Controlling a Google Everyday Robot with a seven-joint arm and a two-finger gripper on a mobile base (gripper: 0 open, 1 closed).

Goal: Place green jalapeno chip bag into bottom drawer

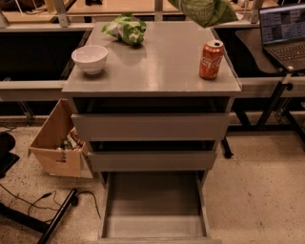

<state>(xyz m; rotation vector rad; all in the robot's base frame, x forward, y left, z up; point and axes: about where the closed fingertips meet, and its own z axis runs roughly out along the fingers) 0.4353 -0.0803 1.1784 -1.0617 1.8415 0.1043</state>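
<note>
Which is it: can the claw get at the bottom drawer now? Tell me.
Probably yes: the bottom drawer is pulled out beyond the two drawers above, its floor bare. The claw is out of view above the frame, where the green jalapeno chip bag hangs.

green jalapeno chip bag [206, 11] dark green, aloft at top edge, cut off; bottom drawer [153, 200] grey, pulled open; gripper unseen

White Coca-Cola script on the red can [211, 59] on the cabinet top [162, 66].
</note>
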